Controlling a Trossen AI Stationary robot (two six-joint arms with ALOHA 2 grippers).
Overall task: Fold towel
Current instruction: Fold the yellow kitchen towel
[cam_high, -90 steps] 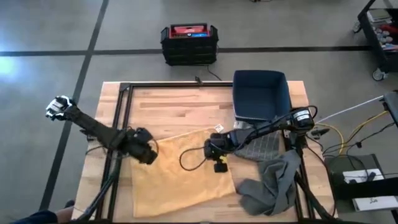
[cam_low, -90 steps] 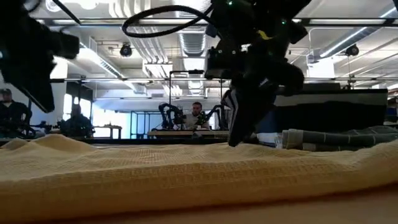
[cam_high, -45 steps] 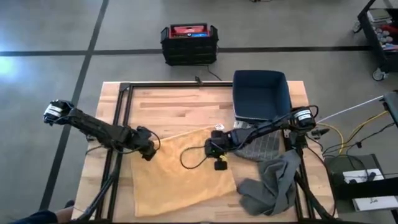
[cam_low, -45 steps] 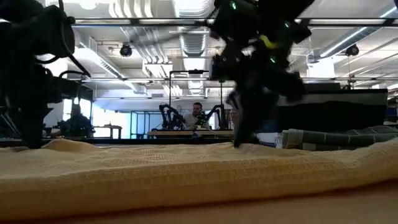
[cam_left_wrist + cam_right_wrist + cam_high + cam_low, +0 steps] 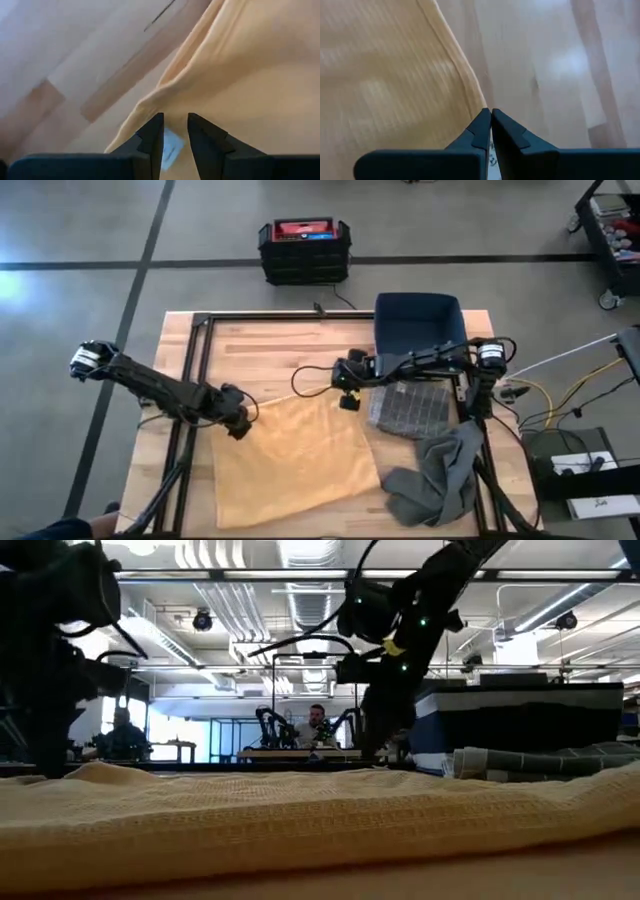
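We see the yellow towel (image 5: 295,450) lying spread flat on the wooden table (image 5: 270,350), toward its near side, with a folded grey towel (image 5: 412,408) and a crumpled grey cloth (image 5: 435,480) just beside its right edge and a dark blue bin (image 5: 420,330) farther back. Our left gripper (image 5: 237,423) sits low at the towel's far left corner; in its wrist view the fingers (image 5: 151,136) stand slightly apart, with a raised fold of the cloth just ahead of the tips and nothing clearly caught between them. Our right gripper (image 5: 346,393) hangs at the towel's far right corner, by the white tag. Its wrist view shows the fingertips (image 5: 482,122) pressed together right at the towel's hemmed edge (image 5: 465,85); we cannot tell whether any cloth is pinched.
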